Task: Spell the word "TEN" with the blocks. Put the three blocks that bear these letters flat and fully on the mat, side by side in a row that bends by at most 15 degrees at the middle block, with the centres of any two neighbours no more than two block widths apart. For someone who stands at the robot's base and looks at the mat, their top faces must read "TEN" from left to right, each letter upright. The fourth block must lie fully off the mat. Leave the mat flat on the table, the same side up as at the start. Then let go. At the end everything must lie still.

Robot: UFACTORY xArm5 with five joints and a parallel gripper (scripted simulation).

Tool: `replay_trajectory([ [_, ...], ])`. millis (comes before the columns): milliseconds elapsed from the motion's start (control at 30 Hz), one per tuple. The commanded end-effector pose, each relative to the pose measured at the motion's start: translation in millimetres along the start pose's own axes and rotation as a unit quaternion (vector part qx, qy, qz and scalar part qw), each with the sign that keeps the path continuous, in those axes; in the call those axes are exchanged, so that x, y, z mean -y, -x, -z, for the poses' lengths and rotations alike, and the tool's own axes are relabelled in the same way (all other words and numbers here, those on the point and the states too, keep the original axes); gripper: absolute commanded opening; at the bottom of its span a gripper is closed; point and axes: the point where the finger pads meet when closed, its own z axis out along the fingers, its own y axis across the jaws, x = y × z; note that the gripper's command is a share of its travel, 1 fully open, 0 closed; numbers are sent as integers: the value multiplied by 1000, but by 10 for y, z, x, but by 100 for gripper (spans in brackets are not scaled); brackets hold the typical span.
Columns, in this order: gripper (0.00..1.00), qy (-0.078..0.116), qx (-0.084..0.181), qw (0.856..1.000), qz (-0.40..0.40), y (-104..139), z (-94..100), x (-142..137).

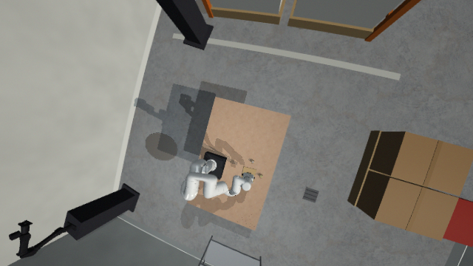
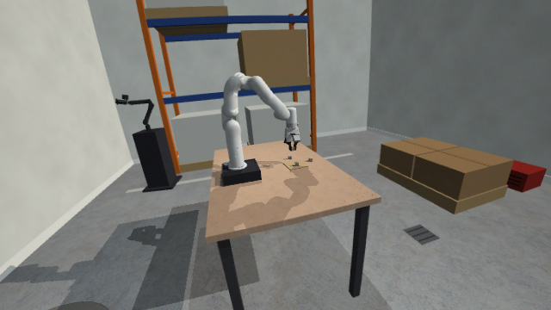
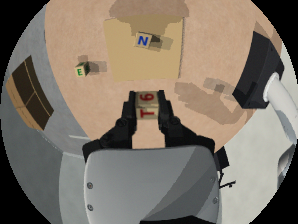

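My gripper (image 2: pixel 293 148) (image 3: pixel 146 99) is shut on the T block (image 3: pixel 147 112) and holds it above the table. The block shows a red T and another red character, like a 6 or 9. The N block (image 3: pixel 143 40) (image 2: pixel 296 164) lies on the yellowish mat (image 3: pixel 119 65) (image 1: pixel 249 170) (image 2: pixel 292 167), its blue N facing up in the wrist view. The E block (image 3: pixel 81 69) (image 1: pixel 261 175) (image 2: pixel 310 159) stands off the mat, on the side away from the base. A fourth block (image 1: pixel 251 160) (image 2: pixel 289 158) stands on the table beyond the mat; its letter is unreadable.
The black base (image 1: pixel 220 159) (image 2: pixel 241 173) (image 3: pixel 254 75) stands at the table's edge, across the mat from the E block. The arm covers part of the mat in the top view. Shadows fall on the mat and on the wooden table (image 1: pixel 251 125) (image 2: pixel 258 211).
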Motion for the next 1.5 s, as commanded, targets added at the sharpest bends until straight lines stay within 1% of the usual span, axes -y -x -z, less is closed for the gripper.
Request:
replay_trajectory([
  [0, 21, -1, 0, 1000, 0, 1, -28, 10],
  [167, 21, -1, 0, 1000, 0, 1, -198, 10],
  [500, 21, -1, 0, 1000, 0, 2, -678, 12],
  [567, 21, -1, 0, 1000, 0, 2, -678, 12],
  [767, 21, -1, 0, 1000, 0, 2, -861, 12],
  [933, 21, -1, 0, 1000, 0, 2, -909, 12],
  [1467, 21, -1, 0, 1000, 0, 2, -910, 12],
])
